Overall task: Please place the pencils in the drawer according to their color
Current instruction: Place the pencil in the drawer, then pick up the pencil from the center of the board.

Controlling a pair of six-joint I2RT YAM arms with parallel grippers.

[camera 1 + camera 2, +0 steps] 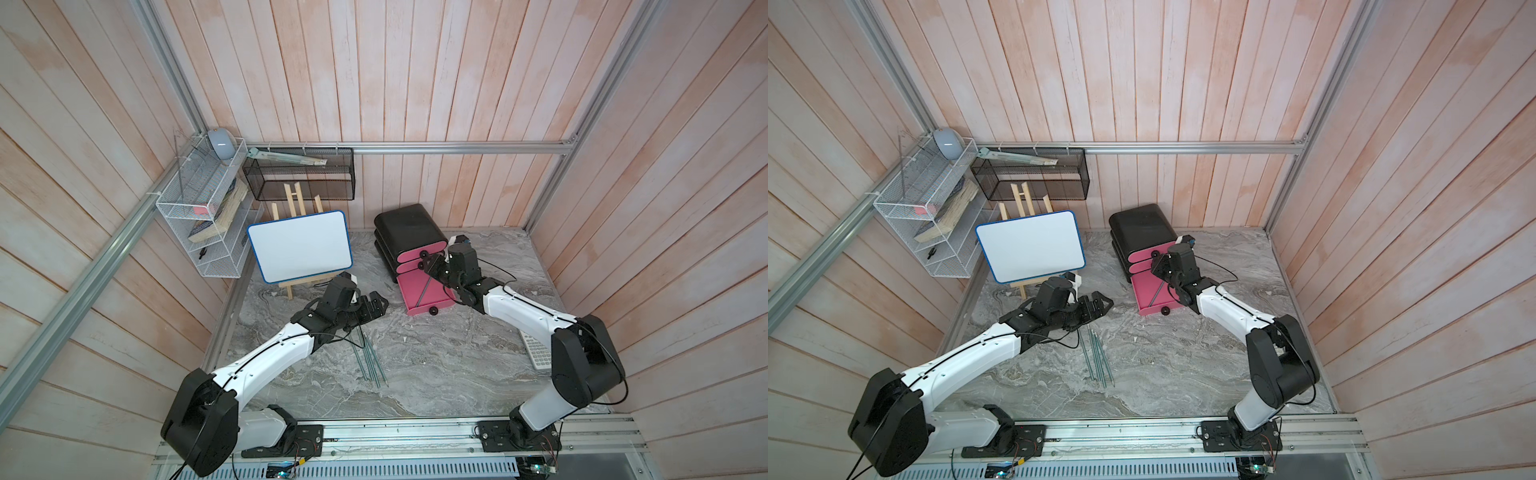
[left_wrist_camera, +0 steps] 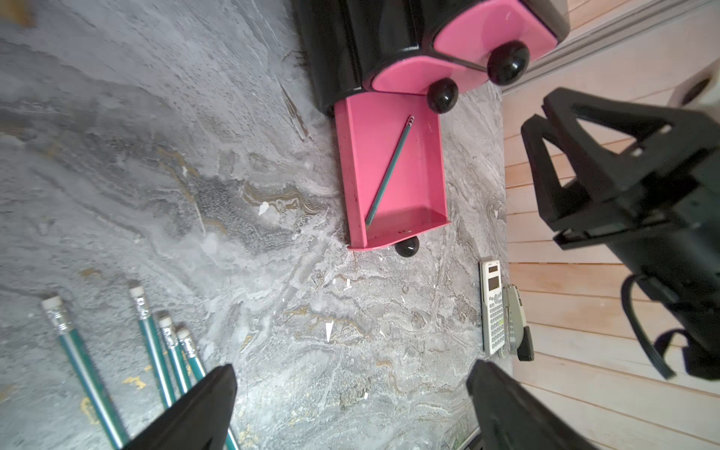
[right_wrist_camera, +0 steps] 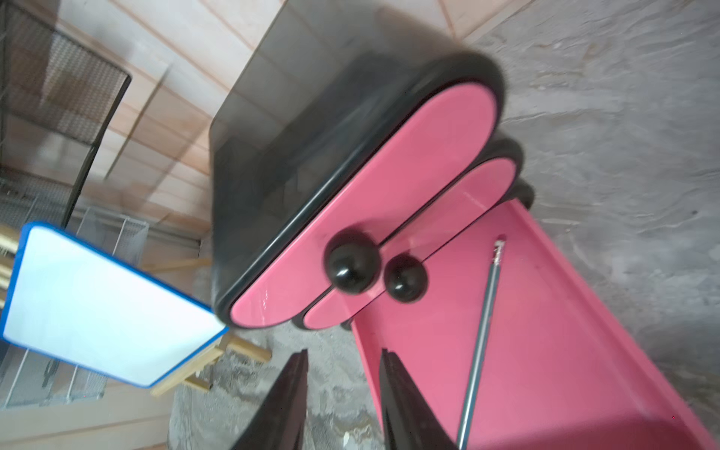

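Right wrist view is showing the right gripper [image 3: 343,354] hovering, jaws apart and empty, near the pulled-out bottom tray [image 3: 545,311] of the three-drawer cabinet [image 3: 272,156]; the two upper drawers [image 3: 389,175] are sitting shut. One teal pencil [image 3: 483,331] is lying diagonally in that tray. Four teal pencils [image 2: 151,343] are lying close together on the table [image 2: 195,156] by the left gripper [image 2: 352,368], which is also spread wide and empty. Light, stiff and likely to roll, each is probably best pinched mid-shaft.

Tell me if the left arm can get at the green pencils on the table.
Probably yes. The green pencils lie uncovered on the table close by the left gripper, which is open and empty. Nothing blocks them; it likely only needs to draw back and drop.
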